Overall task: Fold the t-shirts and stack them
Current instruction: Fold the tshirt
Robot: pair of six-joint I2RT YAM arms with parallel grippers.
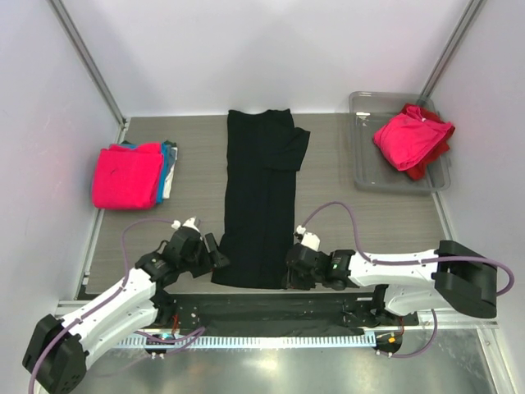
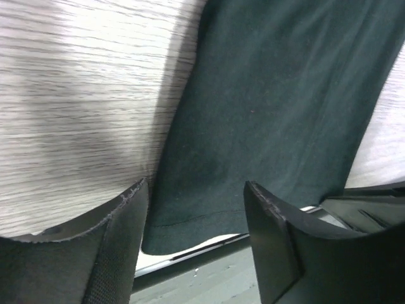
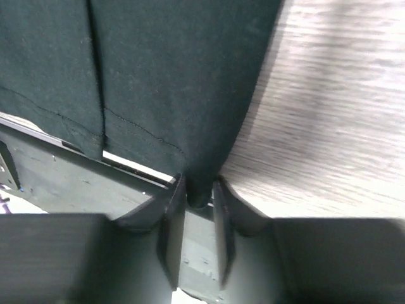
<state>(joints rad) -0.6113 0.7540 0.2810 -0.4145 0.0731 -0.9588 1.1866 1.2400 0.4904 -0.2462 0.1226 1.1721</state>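
Note:
A black t-shirt point(image 1: 258, 197), folded lengthwise into a long strip, lies down the middle of the table with one sleeve sticking out at the far right. My left gripper point(image 1: 217, 256) sits at its near left corner. In the left wrist view that gripper point(image 2: 196, 218) is open, with the hem corner of the black t-shirt point(image 2: 266, 107) lying between and beyond its fingers. My right gripper point(image 1: 289, 269) is at the near right corner. In the right wrist view it point(image 3: 199, 190) pinches a fold of the black t-shirt point(image 3: 171, 76) at the hem.
A folded pink t-shirt point(image 1: 125, 175) tops a small stack at the left, with teal and white edges showing beneath. A clear grey tray point(image 1: 365, 168) at the back right holds crumpled pink point(image 1: 410, 135) and red shirts. The table's near edge runs just below the hem.

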